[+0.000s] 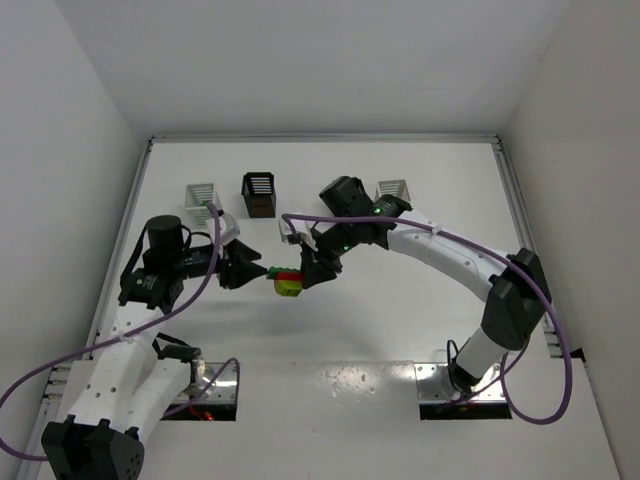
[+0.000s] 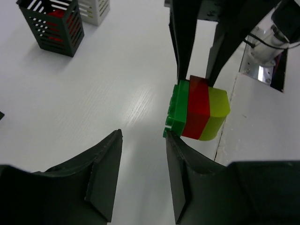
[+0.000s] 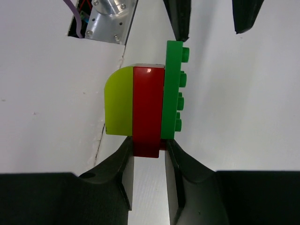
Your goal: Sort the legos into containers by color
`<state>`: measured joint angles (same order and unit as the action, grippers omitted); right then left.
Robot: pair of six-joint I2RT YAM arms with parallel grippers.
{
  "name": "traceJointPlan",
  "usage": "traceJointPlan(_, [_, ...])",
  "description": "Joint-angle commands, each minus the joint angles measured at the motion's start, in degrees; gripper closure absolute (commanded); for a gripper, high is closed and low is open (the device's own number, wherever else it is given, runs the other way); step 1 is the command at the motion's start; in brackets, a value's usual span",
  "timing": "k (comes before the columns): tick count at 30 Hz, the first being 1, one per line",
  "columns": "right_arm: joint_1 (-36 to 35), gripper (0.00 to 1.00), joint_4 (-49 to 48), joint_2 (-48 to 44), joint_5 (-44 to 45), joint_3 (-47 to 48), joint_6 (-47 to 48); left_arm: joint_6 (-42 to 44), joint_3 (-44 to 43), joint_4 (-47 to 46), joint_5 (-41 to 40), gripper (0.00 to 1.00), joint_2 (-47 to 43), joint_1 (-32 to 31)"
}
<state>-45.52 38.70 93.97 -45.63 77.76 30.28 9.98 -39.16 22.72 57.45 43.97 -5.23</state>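
A stack of three legos, green, red and yellow-green, hangs above the table between both arms; it also shows in the top view. My right gripper is shut on the red brick's end, seen in the top view. My left gripper is open, its right fingertip right at the green brick's lower corner. In the top view the left gripper faces the stack from the left.
A white bin, a black bin and another white bin stand along the table's back. The black bin holds something red. A fourth bin does not show. Metal base plates lie at the near edge.
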Motion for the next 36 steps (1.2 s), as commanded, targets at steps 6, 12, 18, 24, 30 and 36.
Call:
traceJointPlan(6, [0.25, 1.00, -1.70, 0.24, -4.12, 0.73, -1.10, 16.30, -2.94, 11.29, 6.18, 0.54, 1.47, -1.70])
traceJointPlan(12, [0.25, 1.00, -2.22, 0.24, -3.59, 0.73, -1.10, 16.83, -2.94, 11.82, 6.18, 0.58, 1.47, -2.24])
traceJointPlan(18, [0.25, 1.00, -2.75, 0.77, -3.59, 0.73, -2.16, 16.83, -2.94, 11.82, 6.80, 0.60, 1.47, -2.24])
traceJointPlan(24, [-0.27, 1.00, -3.28, 0.77, -2.54, 0.12, -2.68, 16.83, -2.94, 11.82, 6.27, 0.60, 1.47, -2.24])
traceJointPlan(30, [-0.27, 1.00, -5.12, 1.29, -1.48, 0.12, -4.44, 16.30, -4.00, 11.82, 6.27, 0.69, 3.32, -2.24])
traceJointPlan(36, [-0.80, 1.00, -5.12, 1.83, -1.48, 0.12, -5.59, 14.72, -4.00, 9.28, 6.27, 0.70, 3.94, -2.24])
